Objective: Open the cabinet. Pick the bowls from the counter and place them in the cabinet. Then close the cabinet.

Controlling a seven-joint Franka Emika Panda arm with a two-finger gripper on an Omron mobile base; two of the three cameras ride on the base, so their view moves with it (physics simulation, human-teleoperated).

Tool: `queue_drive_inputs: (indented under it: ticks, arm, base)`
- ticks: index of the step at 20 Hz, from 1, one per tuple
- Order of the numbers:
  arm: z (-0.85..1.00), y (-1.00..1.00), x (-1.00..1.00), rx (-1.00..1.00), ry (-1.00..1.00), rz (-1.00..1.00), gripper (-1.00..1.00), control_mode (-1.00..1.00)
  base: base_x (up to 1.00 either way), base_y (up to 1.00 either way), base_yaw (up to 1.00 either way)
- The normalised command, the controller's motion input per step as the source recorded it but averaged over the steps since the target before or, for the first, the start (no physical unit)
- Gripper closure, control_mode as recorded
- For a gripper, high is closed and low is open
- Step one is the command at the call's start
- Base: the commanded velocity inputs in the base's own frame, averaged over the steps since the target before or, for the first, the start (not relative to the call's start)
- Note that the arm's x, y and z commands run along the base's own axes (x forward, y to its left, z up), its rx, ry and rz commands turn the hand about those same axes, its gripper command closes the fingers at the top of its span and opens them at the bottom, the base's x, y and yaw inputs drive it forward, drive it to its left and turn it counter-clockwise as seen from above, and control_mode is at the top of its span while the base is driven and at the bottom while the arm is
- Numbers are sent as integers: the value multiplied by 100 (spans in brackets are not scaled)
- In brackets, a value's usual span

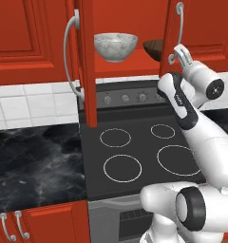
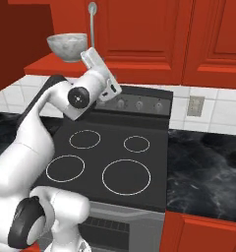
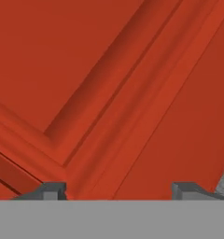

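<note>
The cabinet (image 1: 201, 28) stands open, its left door (image 1: 87, 61) swung out edge-on over the stove. On its red shelf (image 2: 46, 65) sit the marbled grey-white bowl (image 1: 116, 45) (image 2: 67, 46) and, to its right, the dark brown bowl (image 1: 154, 49), partly hidden by the right door. My gripper (image 1: 178, 53) (image 2: 90, 55) is up at the right door, by the lower end of its long silver handle (image 1: 179, 26) (image 2: 92, 22). In the hand view the gripper (image 3: 118, 191) is open, close to the door's raised panel (image 3: 109, 93), nothing between the fingertips.
A matte black stovetop (image 1: 135, 156) with white rings lies below the arm. The black marble counter (image 1: 35, 161) (image 2: 203, 167) runs on both sides of it. Knobs (image 1: 125, 98) line the stove's back panel. An outlet (image 2: 195, 106) sits on the tiled wall.
</note>
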Motion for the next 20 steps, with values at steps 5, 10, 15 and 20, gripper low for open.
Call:
queue_drive_inputs:
  ticks: [5,10,15,20]
  arm:
    - [22,-12,100,10,26,-26,-100,-100]
    - [14,-35,93,10,21,-11,-100,-100]
    - [41,-44,25,5,18,-1,-100,-100]
    - [89,-42,-37,2,3,1,-100,-100]
  base:
    - [0,0,0]
    - [0,0,0]
    - [0,0,0]
    - [0,0,0]
